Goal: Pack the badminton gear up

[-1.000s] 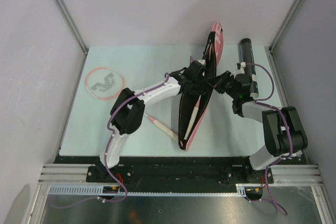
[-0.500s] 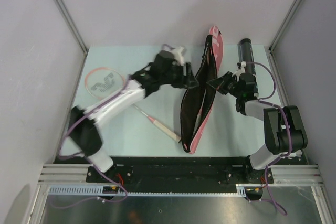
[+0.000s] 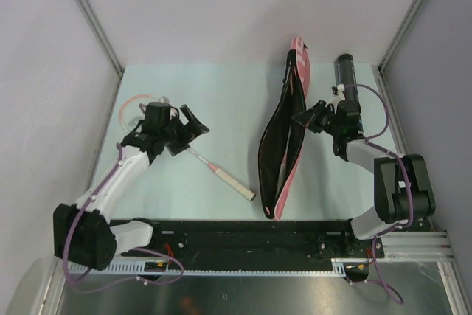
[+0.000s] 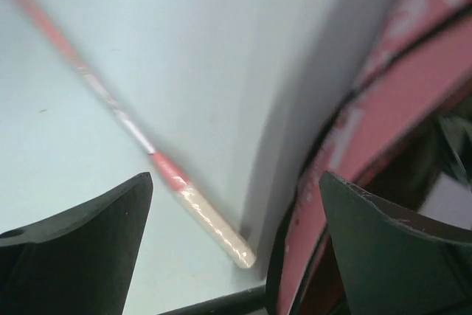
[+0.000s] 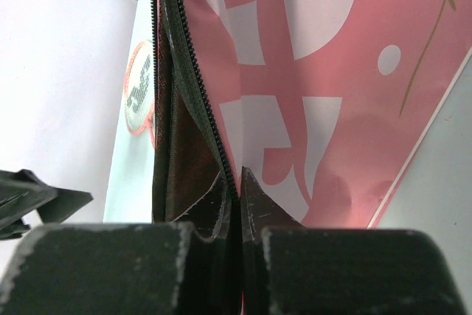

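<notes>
Robot test cell, lab-type setting. The pale mint tabletop (image 3: 221, 108) is closed in along its far, left and right edges by plain white panels (image 3: 243, 5) set in aluminium profile posts (image 3: 88, 12). At the near edge, a black base plate (image 3: 243, 230) on a slotted aluminium rail (image 3: 435, 243) carries the left arm (image 3: 122, 171) and right arm (image 3: 398, 189). Purple cables (image 3: 386, 285) run down to a toothed cable duct (image 3: 251, 267).

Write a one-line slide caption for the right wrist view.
Right gripper pinches the pink racket bag at its zipper; a pink-framed racket lies beyond.
</notes>
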`<state>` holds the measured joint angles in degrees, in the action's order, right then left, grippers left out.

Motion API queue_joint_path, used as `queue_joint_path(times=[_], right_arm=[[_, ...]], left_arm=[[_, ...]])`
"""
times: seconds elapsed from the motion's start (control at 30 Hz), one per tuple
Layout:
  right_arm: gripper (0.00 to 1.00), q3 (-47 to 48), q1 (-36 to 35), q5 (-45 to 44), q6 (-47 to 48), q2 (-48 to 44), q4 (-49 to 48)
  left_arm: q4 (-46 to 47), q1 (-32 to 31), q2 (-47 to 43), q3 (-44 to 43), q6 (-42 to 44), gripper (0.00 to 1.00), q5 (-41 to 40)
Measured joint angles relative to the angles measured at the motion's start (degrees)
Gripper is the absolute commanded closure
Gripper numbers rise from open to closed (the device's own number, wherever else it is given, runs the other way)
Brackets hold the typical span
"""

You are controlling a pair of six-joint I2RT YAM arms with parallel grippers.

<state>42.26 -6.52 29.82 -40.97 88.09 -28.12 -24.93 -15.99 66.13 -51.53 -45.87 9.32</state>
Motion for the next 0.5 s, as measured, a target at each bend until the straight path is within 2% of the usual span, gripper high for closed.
queue_joint_path(times=[0.1, 0.2, 0.27, 0.43, 0.5], right_arm=[[1.00, 0.0, 0.0, 0.0, 0.7, -0.7, 1.1], [1.00, 0.0, 0.0, -0.2, 1.2, -1.4, 2.3], [1.00, 0.1, -0.1, -0.4, 1.6, -1.8, 3.0], [1.00, 0.1, -0.4, -0.9, 2.1, -2.1, 3.7], [1.00, 0.2, -0.6, -0.9, 2.1, -2.1, 3.8]], left_arm=[[-4.6, 3.9, 5.9, -1.0, -5.6, 0.02, -2.9], [-8.7, 6.1, 12.8, -3.9, -9.7, 0.11, -6.7], [-11.0, 6.6, 17.7, -6.2, -13.0, 0.21, -9.4], [-13.6, 6.4, 27.1, -9.7, -19.6, 0.28, -10.8], [-14.0, 6.0, 30.4, -10.8, -21.7, 0.34, -11.3]])
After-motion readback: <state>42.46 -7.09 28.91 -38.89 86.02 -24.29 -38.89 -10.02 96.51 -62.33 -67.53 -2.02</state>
